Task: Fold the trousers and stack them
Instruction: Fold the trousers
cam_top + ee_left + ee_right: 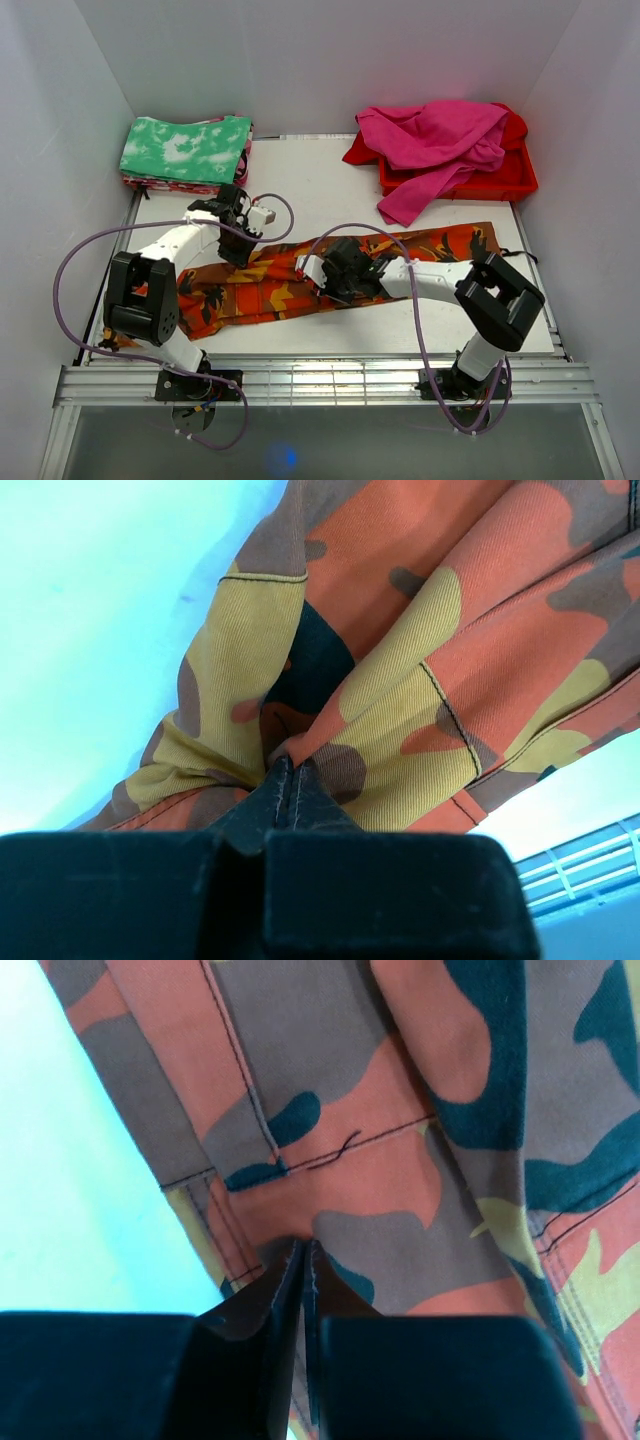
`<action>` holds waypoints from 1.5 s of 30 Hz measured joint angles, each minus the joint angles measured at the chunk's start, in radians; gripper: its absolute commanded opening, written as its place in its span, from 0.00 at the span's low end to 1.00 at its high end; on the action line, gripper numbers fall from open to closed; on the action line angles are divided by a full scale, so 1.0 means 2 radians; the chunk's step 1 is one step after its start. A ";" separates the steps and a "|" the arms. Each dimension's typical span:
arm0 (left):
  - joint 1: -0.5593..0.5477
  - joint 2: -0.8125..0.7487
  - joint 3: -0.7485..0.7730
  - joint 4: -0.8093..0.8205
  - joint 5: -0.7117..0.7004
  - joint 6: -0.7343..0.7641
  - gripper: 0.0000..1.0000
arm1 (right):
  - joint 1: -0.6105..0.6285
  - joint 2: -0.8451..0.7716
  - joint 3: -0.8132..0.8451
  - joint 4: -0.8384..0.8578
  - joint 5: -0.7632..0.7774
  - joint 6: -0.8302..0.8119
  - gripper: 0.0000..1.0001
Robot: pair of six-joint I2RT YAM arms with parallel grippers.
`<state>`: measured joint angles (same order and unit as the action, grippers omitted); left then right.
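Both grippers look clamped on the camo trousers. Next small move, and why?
Probably lift both grippers a little, together. The left gripper and right gripper are each shut on a pinch of the trousers, which lie spread long across the table. Raising the cloth clear first should let it fold over without dragging.

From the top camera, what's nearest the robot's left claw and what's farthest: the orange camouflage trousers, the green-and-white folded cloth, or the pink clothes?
1. The orange camouflage cloth trousers: pinched in the left claw, right under it.
2. The green-and-white folded cloth: back left corner.
3. The pink crumpled garment: far back right.
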<state>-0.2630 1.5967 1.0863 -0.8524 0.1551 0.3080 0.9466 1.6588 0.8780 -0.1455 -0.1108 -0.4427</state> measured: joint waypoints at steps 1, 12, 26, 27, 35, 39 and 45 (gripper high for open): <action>0.001 0.003 0.006 0.000 -0.001 0.002 0.00 | 0.000 0.004 0.003 0.004 0.003 0.000 0.08; 0.029 0.057 0.087 -0.006 0.005 0.035 0.25 | 0.001 0.022 0.001 0.050 0.032 -0.011 0.08; 0.038 0.065 0.046 0.000 0.072 0.060 0.00 | -0.016 -0.016 0.003 -0.009 -0.010 -0.014 0.33; 0.038 0.065 0.035 0.000 0.077 0.060 0.00 | -0.017 -0.015 0.014 -0.026 -0.019 -0.010 0.33; 0.039 0.046 -0.002 0.006 0.099 0.054 0.05 | -0.004 0.008 0.120 -0.045 -0.091 0.030 0.41; 0.039 0.045 -0.007 0.014 0.101 0.038 0.23 | 0.033 0.014 0.130 -0.029 -0.101 0.041 0.41; 0.039 0.046 -0.010 0.025 0.100 0.019 0.20 | 0.115 0.076 0.166 -0.002 -0.080 0.041 0.47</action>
<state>-0.1844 1.6886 1.0664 -0.8032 0.3550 0.3454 1.1774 1.8103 1.2091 -0.1490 -0.2714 -0.3599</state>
